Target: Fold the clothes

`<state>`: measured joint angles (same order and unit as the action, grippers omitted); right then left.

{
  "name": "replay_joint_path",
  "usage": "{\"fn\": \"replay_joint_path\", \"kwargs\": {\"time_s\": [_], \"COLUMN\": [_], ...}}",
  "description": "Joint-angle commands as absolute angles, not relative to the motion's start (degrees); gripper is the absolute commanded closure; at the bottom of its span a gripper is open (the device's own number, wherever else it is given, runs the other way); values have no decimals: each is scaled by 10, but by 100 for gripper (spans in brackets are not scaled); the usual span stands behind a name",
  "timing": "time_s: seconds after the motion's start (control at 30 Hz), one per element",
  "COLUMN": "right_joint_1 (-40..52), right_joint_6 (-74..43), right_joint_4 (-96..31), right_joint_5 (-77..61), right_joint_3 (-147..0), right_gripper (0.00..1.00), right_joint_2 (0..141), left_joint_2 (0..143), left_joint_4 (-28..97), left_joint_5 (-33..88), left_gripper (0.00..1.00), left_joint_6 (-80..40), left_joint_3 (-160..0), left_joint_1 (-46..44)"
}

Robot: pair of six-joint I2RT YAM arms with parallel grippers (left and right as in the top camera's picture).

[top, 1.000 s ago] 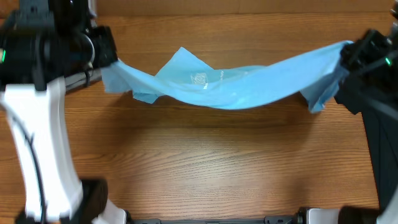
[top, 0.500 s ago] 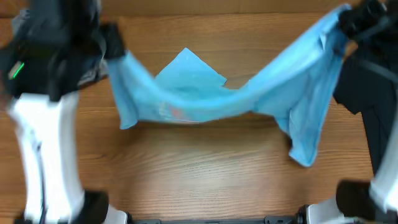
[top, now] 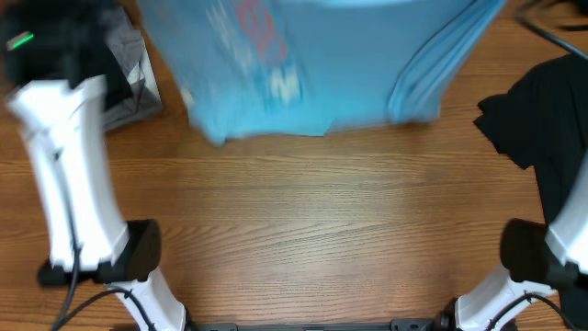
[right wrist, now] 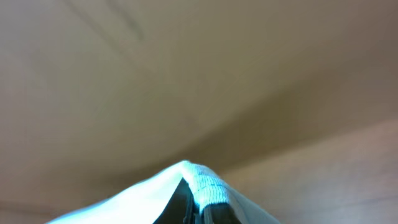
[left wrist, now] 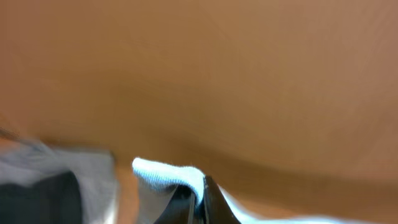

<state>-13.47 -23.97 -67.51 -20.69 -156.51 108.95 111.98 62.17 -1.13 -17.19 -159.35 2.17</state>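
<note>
The light blue T-shirt (top: 303, 64) with pink-red and white lettering hangs spread out, lifted high toward the overhead camera, its lower hem near mid-table. Both grippers are out of the overhead view above the frame's top. In the left wrist view my left gripper (left wrist: 198, 199) is shut on a light blue hem fold (left wrist: 168, 173). In the right wrist view my right gripper (right wrist: 198, 205) is shut on a stitched blue hem edge (right wrist: 205, 183). A plain black T-shirt (top: 537, 119) lies at the right edge.
Folded grey and black clothes (top: 129, 74) lie at the far left behind the left arm (top: 69, 175); they also show in the left wrist view (left wrist: 56, 186). The arm bases (top: 138, 257) stand at the front corners. The wooden table (top: 312, 230) shows below the shirt.
Both grippers rose up and out of the overhead view, lifting the sagging blue shirt higher until it hangs flat with its print showing. The black shirt at right came more fully into view.
</note>
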Motion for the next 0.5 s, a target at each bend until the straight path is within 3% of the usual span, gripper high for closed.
{"fn": "replay_joint_path", "kwargs": {"time_s": [0.0, 0.23, 0.33, 0.47], "right_joint_1": [-179, -192, -192, -190], "right_joint_6": [-240, -220, -202, -185], "right_joint_4": [-713, -891, -953, -971], "right_joint_5": [-232, -215, -215, -223], "right_joint_3": [-1643, -1644, -1607, -1517], "right_gripper": [96, 96, 96, 96], "right_joint_2": [1058, 1065, 1069, 1061], "left_joint_2": [1077, 1086, 1115, 1132], "left_joint_4": [671, 897, 969, 968], "left_joint_5": [-3, 0, 3, 75], "left_gripper": [96, 90, 96, 96], "left_joint_6": [-159, -137, -148, -138], "left_joint_3": [-1694, -1696, -1653, -1538], "left_joint_1": [48, 49, 49, 48]}}
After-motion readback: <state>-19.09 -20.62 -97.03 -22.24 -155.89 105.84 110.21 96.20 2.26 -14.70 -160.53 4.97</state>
